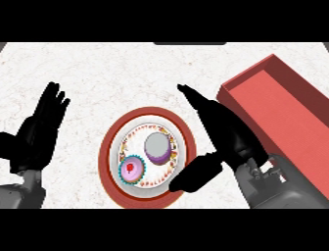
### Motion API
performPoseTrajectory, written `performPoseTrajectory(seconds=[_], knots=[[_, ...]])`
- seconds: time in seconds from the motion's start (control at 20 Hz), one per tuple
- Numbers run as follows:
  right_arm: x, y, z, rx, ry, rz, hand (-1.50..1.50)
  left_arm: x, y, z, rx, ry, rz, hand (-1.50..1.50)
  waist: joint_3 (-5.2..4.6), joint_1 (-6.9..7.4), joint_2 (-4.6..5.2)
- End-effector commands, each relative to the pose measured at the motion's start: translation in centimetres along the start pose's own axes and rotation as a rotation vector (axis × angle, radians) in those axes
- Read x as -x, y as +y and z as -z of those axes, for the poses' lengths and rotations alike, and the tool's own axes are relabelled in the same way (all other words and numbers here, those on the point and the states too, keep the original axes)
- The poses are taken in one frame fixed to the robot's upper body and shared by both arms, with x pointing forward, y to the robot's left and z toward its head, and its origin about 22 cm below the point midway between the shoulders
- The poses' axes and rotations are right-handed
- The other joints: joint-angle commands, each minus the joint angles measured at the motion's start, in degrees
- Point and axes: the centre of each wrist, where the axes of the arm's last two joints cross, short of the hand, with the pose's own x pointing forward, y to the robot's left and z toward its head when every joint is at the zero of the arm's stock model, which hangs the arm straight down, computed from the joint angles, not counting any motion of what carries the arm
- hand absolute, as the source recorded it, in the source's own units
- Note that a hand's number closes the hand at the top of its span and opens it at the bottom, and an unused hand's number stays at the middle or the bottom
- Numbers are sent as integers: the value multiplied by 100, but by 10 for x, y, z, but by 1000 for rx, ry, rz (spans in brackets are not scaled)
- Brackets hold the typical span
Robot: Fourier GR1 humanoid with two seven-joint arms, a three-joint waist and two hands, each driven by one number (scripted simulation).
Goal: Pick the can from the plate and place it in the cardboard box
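Observation:
A purple can with a grey lid [157,147] stands upright near the middle of a red-rimmed plate [110,142]. A small cupcake with a red top [131,168] sits on the plate just left and in front of the can. My right hand [223,131] is open right of the plate, fingers stretched toward the far side and thumb pointing at the plate's near rim; it does not touch the can. The box [290,122] is red, open-topped, and lies at the right. My left hand [35,132] rests open at the left, fingers up.
The counter is pale speckled stone [109,68], with bare surface behind the plate. The box runs diagonally from the far middle-right to the near right edge, close beside my right forearm.

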Motion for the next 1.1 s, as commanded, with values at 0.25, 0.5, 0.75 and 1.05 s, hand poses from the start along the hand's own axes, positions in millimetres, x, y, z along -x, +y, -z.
performPoseTrajectory(seconds=[0.25, 0.5, 0.75, 1.05], knots=[[-7, 26, 15, 22, 82, 1, -150, 5, 14, -3, -2, -5, 14, 0, 1, -4, 1], [4, 38, 11, 29, 86, -5, -150, 14, -13, -2, 5, -5, -10, 0, 2, -21, 1], [10, 25, 29, -8, 86, 14, -150, -3, -1, 5, -9, 8, -10, 0, 3, -11, 5], [4, 71, 41, 14, 107, -36, -150, 7, -8, 6, -5, 8, 1, 0, 2, 12, 11]])
